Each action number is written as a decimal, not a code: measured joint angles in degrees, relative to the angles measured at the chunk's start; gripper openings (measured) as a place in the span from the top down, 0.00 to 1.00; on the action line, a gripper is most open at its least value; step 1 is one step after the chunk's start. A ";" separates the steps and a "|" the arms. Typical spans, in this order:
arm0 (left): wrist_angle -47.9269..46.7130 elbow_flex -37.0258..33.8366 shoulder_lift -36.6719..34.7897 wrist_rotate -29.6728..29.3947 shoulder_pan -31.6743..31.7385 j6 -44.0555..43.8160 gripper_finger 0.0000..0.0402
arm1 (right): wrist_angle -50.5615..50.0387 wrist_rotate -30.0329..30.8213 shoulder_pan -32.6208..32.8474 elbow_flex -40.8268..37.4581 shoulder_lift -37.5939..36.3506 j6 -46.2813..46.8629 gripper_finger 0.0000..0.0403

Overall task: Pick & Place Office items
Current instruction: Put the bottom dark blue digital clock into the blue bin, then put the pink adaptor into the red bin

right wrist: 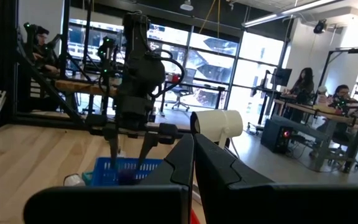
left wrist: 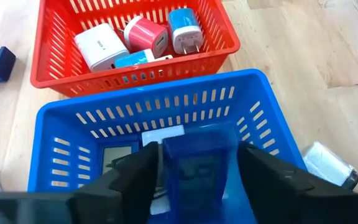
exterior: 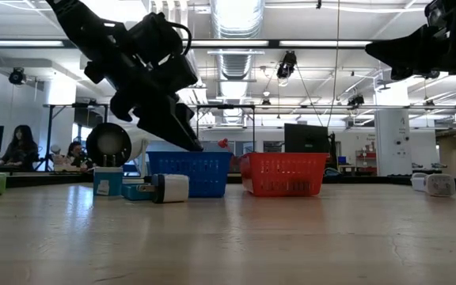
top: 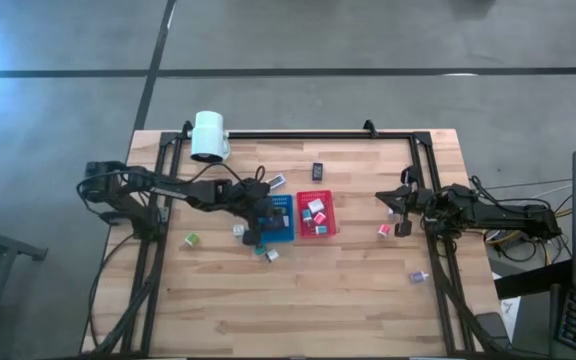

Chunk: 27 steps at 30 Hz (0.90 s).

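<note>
My left gripper (left wrist: 197,186) hangs over the blue basket (left wrist: 253,106) and is open around a dark blue block (left wrist: 197,165), one of the office items. In the high view this gripper (top: 261,226) is at the basket's left side. The red basket (left wrist: 222,43) beside it holds white, pink and blue plug-shaped items (left wrist: 145,34). More small items lie loose on the table: a green one (top: 192,239), a white one (top: 238,230), a black one (top: 318,171) and a pink one (top: 384,230). My right gripper (right wrist: 193,152) waits shut at the table's right, raised and touching nothing. My left gripper has the dark blue block between its two fingers (left wrist: 135,180), one on each of the block's two opposite sides (left wrist: 166,168). The fingers slant down from the table's left side. The block stands upright, inside the blue basket.
A white mug lies on its side at the far left of the table. A black frame (top: 298,134) runs along the far edge and both sides. A bagged item (left wrist: 328,165) lies just beside the blue basket. A purple item (top: 419,276) sits near the right arm's base.
</note>
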 joint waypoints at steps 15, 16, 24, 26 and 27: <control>0.30 -0.28 -6.23 0.58 -0.39 4.90 0.38 | -0.10 -0.02 0.00 -0.02 0.00 1.08 0.98; 0.70 -0.76 -8.04 1.09 -0.65 5.50 0.38 | -0.16 -0.02 -0.01 -0.02 0.00 1.04 0.98; 16.42 -15.65 -27.36 -0.16 -0.75 5.63 0.57 | -0.30 0.02 0.00 -0.04 0.50 0.17 0.98; 19.90 -19.92 -33.00 -2.88 -0.39 4.23 0.64 | -0.25 0.02 0.00 -0.04 0.69 -0.04 0.98; 20.97 -21.62 -35.85 -4.35 -0.16 3.64 0.68 | -0.23 0.02 -0.01 -0.04 0.73 -0.06 0.98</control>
